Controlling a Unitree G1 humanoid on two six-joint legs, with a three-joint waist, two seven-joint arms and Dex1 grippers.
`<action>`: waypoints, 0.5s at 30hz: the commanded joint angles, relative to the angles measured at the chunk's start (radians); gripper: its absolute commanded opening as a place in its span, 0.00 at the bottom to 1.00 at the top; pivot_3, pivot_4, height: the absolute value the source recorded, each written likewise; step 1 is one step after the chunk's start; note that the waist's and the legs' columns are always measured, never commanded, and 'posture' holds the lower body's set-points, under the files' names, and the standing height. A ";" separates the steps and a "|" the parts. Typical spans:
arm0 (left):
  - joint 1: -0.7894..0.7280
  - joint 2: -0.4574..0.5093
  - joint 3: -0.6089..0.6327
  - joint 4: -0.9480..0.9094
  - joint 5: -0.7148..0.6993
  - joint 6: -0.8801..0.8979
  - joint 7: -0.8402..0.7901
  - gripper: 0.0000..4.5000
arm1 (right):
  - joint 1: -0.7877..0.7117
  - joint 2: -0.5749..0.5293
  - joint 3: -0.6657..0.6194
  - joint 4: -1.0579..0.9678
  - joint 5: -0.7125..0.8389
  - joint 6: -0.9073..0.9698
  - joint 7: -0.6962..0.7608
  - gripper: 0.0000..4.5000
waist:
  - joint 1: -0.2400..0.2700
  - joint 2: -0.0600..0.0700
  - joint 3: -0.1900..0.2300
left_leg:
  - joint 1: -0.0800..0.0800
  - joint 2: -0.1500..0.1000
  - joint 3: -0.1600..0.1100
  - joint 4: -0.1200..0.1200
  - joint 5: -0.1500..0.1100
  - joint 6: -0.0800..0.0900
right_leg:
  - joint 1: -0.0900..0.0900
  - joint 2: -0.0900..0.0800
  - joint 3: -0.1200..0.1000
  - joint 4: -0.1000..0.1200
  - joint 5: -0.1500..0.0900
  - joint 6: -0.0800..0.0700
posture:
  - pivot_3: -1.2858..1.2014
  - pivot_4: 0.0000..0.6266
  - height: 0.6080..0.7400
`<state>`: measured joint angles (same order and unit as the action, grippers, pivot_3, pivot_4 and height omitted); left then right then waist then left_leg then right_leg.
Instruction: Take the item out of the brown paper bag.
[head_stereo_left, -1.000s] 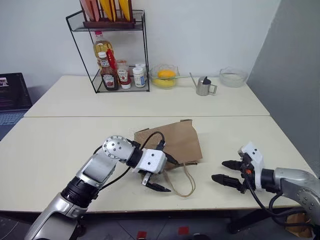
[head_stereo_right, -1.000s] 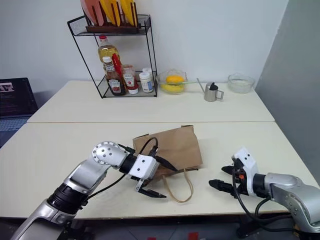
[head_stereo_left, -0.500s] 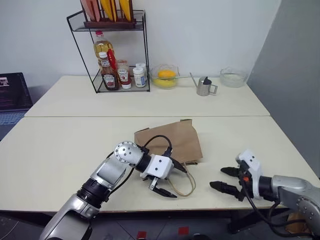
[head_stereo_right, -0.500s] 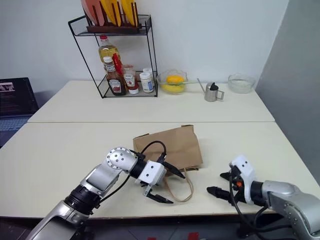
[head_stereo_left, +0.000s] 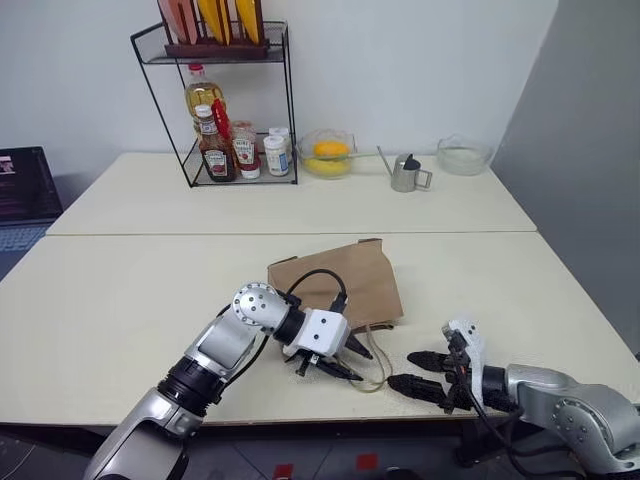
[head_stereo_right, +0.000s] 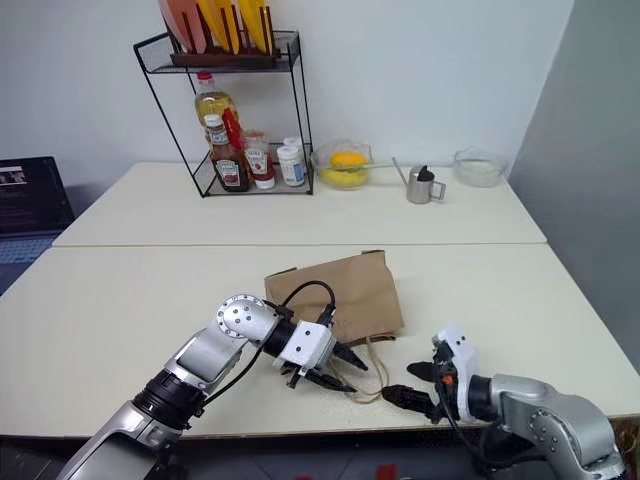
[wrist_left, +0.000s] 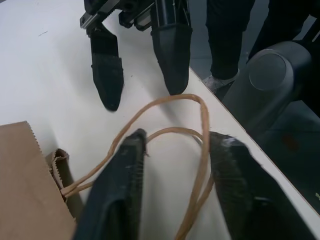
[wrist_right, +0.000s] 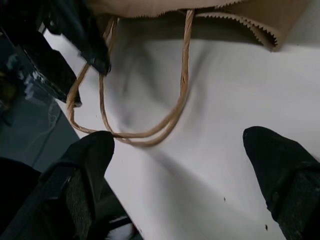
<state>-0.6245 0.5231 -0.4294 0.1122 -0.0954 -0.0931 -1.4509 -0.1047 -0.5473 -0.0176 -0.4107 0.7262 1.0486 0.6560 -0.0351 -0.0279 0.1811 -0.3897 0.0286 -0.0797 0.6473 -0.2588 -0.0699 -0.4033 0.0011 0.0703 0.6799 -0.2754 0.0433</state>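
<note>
Straddling bag handles (wrist_left: 195, 140): L fingers (wrist_left: 120, 190).

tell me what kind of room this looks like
Probably a lab or test room dressed as a kitchen: plain pale tables against bare walls, a wire rack of sauce bottles, a glass bowl of fruit, and a small metal pot.

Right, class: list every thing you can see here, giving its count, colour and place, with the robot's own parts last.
brown paper bag: one, kraft brown, lying on the near table.
loop handles: two, beige, at the bag's near edge.
wire rack: one, black, far table's left.
sauce bottles: several, on the rack's lower shelf.
glass bowls: two, clear, far table.
metal pot: one, silver, between the bowls.
left gripper: black, fingers around the handles.
right gripper: black, open, beside the handles.
</note>
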 joint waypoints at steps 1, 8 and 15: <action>-0.019 -0.004 0.012 -0.015 -0.016 0.004 0.000 0.15 | -0.040 0.049 0.021 0.054 0.046 0.028 0.015 1.00 | -0.001 0.000 0.000 | 0.000 0.001 0.000 0.000 0.000 0.000 | 0.000 0.001 0.000 0.000 0.000 0.000 | 0.52 0.24 1.00; -0.019 0.000 0.019 -0.029 -0.023 0.034 0.002 0.00 | -0.083 0.075 0.056 0.138 0.021 0.001 0.053 1.00 | -0.002 0.000 -0.001 | 0.001 0.001 0.000 0.000 0.000 0.000 | 0.000 0.002 0.000 0.000 0.000 0.000 | 0.52 0.24 1.00; -0.013 0.013 0.021 -0.039 -0.013 0.045 0.009 0.00 | -0.061 0.033 -0.044 0.166 0.087 0.028 0.101 1.00 | 0.002 0.000 -0.001 | 0.001 0.001 0.000 0.000 0.000 0.000 | 0.000 0.002 0.001 0.000 0.000 0.000 | 0.52 0.24 1.00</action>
<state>-0.6246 0.5261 -0.4281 0.1091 -0.1005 -0.0506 -1.4486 -0.1778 -0.4943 -0.0261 -0.2486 0.7818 1.0557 0.7404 -0.0335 -0.0278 0.1801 -0.3889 0.0296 -0.0796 0.6470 -0.2587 -0.0697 -0.4029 0.0026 0.0709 0.6801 -0.2754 0.0432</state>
